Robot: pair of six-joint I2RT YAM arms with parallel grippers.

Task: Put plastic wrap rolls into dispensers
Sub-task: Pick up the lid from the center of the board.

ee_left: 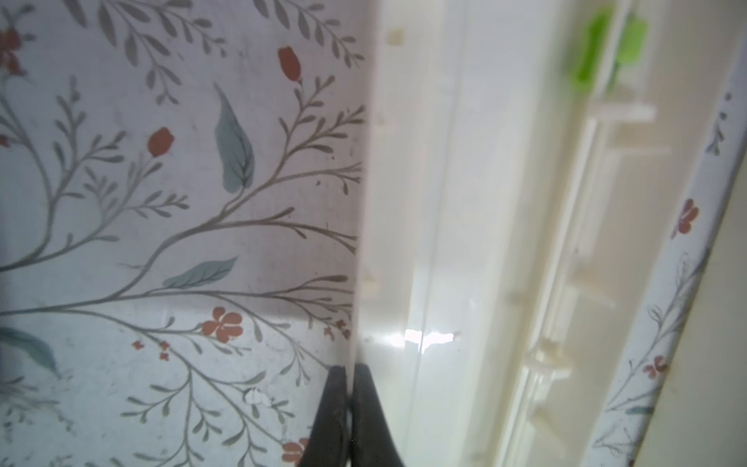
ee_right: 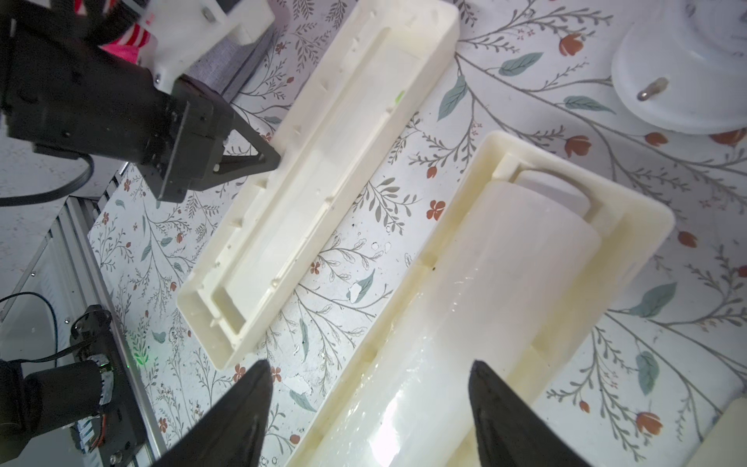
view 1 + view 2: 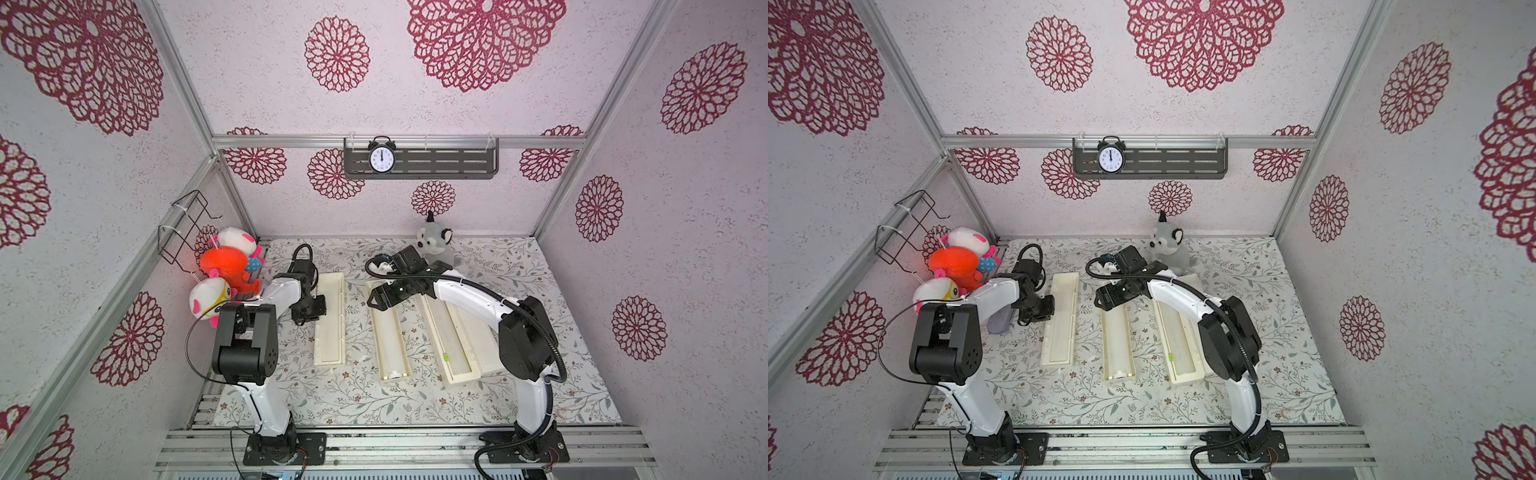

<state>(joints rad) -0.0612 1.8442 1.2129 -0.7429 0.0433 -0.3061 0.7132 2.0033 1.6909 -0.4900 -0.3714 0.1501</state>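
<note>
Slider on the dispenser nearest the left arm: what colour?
Bright green. The slider on that dispenser shows best, though blurred, in the left wrist view.

The only writing to be seen was on the alarm clock (image 3: 381, 160) (image 3: 1111, 159), which stood on the dark shelf (image 3: 457, 164) at the back wall. In both top views a ring of black hour numbers ran around its white dial, but the numbers were too small to read one by one; the hands pointed almost straight up. On the cream dispensers (image 3: 330, 320) no word, brand or number could be read, also not in the wrist views.
</note>
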